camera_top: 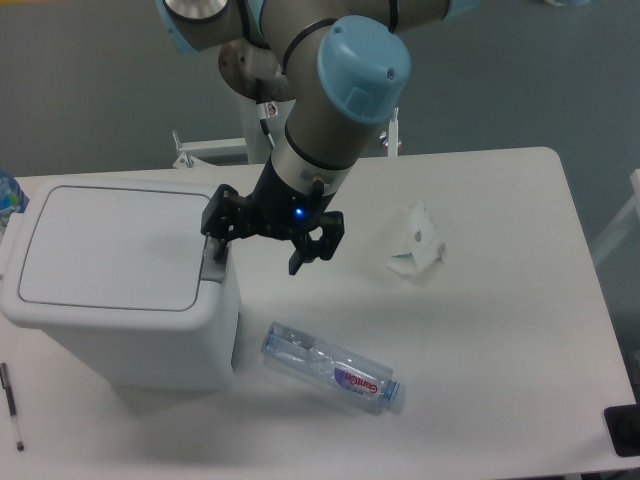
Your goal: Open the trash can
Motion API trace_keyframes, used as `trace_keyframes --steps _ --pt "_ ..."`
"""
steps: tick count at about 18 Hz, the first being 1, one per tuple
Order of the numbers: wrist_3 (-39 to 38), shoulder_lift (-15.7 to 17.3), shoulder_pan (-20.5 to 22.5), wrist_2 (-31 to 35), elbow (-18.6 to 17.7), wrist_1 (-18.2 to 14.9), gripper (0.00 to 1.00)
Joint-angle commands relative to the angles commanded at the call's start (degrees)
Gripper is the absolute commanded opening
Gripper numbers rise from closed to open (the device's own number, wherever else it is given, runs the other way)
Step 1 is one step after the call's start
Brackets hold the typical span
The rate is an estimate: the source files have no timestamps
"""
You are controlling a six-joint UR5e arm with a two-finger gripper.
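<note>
At the left end of the white table [500, 330] sits the trash can [120, 290], a large boxy white bin with rounded corners whose flat lid lies down flush and closed, so the opening itself is not yet done. Its grey push-latch [213, 262] shows as a small strip at the middle of the lid's right edge. The gripper [266, 246] hangs over that right edge with its jaws spread wide and nothing between them; one dark finger [220, 238] is right above the latch and looks to be touching or all but touching it (from this high viewpoint, contact cannot be confirmed), while the other finger points out over bare table beside the bin. The step in hand appears to be lining up on the latch and pressing it. The next move probably calls for a short, straight push down on the grey strip with that one fingertip, kept centred so it does not slide off onto the lid, followed by a lift clear so the lid has room to swing up. A crushed clear plastic bottle [332, 367] lies on the table just right of the bin's base, and a crumpled white paper [416, 243] rests farther right, both out of the way.
</note>
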Motion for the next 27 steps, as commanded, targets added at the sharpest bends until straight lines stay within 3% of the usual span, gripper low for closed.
trace_keyframes --steps 23,27 --pt "0.1 0.0 0.1 0.0 0.4 0.3 1.0" --pt "0.8 0.4 1.8 -0.1 1.1 0.4 1.0"
